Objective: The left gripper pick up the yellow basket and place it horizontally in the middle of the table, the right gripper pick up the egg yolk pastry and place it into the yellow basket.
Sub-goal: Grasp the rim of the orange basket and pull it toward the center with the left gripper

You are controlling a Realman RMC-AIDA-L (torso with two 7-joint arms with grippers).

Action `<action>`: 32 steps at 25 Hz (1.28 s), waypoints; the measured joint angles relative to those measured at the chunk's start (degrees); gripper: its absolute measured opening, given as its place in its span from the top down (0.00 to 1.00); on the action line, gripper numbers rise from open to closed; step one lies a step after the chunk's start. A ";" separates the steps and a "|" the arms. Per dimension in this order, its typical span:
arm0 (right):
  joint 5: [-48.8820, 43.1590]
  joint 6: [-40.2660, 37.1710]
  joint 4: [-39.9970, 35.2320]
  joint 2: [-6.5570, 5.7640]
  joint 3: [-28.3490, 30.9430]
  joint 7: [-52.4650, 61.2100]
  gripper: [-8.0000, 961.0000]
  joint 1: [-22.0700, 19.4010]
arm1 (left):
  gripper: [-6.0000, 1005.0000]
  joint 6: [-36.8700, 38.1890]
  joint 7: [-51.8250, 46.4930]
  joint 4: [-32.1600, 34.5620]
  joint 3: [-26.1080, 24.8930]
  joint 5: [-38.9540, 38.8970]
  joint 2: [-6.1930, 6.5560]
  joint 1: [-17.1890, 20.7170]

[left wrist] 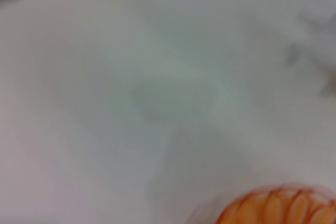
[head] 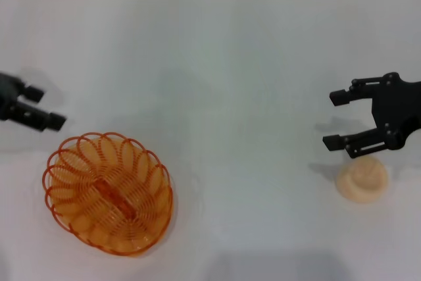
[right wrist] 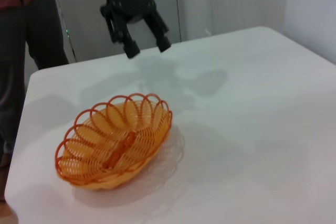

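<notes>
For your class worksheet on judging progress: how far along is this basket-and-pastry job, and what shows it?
Nothing looks done. The oval orange-yellow wire basket lies empty on the left of the white table, slanted, not central. The left pincer is open beside it, holding nothing. The right pincer hovers open beside the small round cream pastry, ungrasped. Left: centre the basket, then drop the pastry in.

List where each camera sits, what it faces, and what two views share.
Head: above, looking down at the table, basket, pastry, left gripper, right gripper.
Left wrist: on the left arm, over bare table, basket rim; no robot parts.
Right wrist: across the table toward basket and left gripper.
All share the basket.
</notes>
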 joint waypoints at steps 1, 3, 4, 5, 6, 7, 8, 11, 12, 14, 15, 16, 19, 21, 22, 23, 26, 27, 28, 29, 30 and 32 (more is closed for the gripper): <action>0.21 0.00 -0.07 0.01 0.00 0.00 0.14 0.02 | 0.18 0.00 0.00 0.00 0.00 0.00 0.00 0.00; 0.69 0.02 -0.36 0.01 0.00 -0.04 0.14 0.02 | 0.18 -0.30 -1.06 -0.31 -0.05 7.15 -0.02 -0.89; 0.97 0.03 -0.48 0.02 -0.01 -0.09 0.14 -0.03 | 0.19 -0.68 -1.06 -0.38 0.10 8.81 -0.18 -1.04; 1.15 0.05 -0.56 0.02 -0.01 -0.13 0.14 -0.08 | 0.19 -1.17 -1.04 -0.56 0.18 10.12 -0.41 -1.25; 1.27 0.06 -0.60 0.02 -0.01 -0.14 0.14 -0.12 | 0.19 -1.55 -1.00 -0.76 0.27 11.06 -0.62 -1.48; 1.35 0.07 -0.62 0.02 -0.01 -0.15 0.14 -0.17 | 0.19 -1.97 -0.92 -1.22 0.31 11.80 -0.90 -1.79; 1.37 0.07 -0.62 0.02 -0.01 -0.16 0.14 -0.22 | 0.19 -2.46 -0.79 -1.93 0.41 12.54 -1.19 -2.25; 1.40 0.09 -0.62 0.02 -0.01 -0.19 0.14 -0.52 | 0.20 -4.55 -0.43 -5.27 1.28 14.43 -1.92 -3.70; 1.41 0.09 -0.62 0.02 -0.01 -0.23 0.14 -0.61 | 0.20 -5.56 -0.40 -6.34 1.70 14.87 -2.09 -4.04; 1.42 0.09 -0.62 0.02 -0.01 -0.32 0.14 -0.72 | 0.21 -7.50 -0.30 -8.86 2.58 15.79 -2.61 -4.84; 1.43 0.09 -0.62 0.02 -0.01 -0.32 0.14 -0.77 | 0.21 -7.93 -0.25 -9.56 2.81 16.04 -2.87 -5.04; 1.43 0.09 -0.62 0.02 -0.01 -0.33 0.14 -0.84 | 0.21 -8.50 -0.14 -10.40 3.15 16.33 -3.20 -5.33; 1.49 0.09 -0.62 0.02 -0.01 -0.34 0.15 -1.08 | 0.22 -9.58 0.01 -11.75 4.12 16.75 -3.89 -5.65; 1.52 0.09 -0.62 0.02 -0.01 -0.35 0.15 -1.24 | 0.22 -9.89 -0.14 -12.27 4.36 16.81 -4.07 -5.82; 1.52 0.09 -0.62 0.02 -0.01 -0.37 0.15 -1.28 | 0.22 -9.95 -0.26 -12.41 4.37 16.86 -4.14 -5.87; 1.53 0.09 -0.61 0.02 -0.01 -0.39 0.15 -1.30 | 0.22 -9.95 -0.41 -12.44 4.36 16.98 -4.17 -5.88; 1.53 0.09 -0.56 0.02 -0.01 -0.50 0.15 -1.33 | 0.23 -10.08 -0.97 -12.97 4.37 17.77 -4.46 -5.93; 1.53 0.09 -0.55 0.02 -0.01 -0.52 0.15 -1.33 | 0.23 -10.19 -1.16 -13.08 4.37 18.09 -4.59 -5.96; 1.53 0.09 -0.52 0.02 -0.01 -0.54 0.15 -1.33 | 0.23 -10.26 -1.32 -13.14 4.37 18.42 -4.78 -5.97; 1.53 0.09 -0.48 0.02 -0.01 -0.58 0.15 -1.33 | 0.24 -10.32 -1.41 -13.14 4.37 18.71 -4.95 -6.00; 1.53 0.09 -0.44 0.02 -0.01 -0.61 0.15 -1.35 | 0.24 -10.38 -1.49 -13.12 4.40 18.90 -5.11 -6.03; 1.53 0.09 -0.36 0.02 -0.01 -0.66 0.15 -1.42 | 0.24 -10.50 -1.59 -12.89 4.48 19.01 -5.40 -6.07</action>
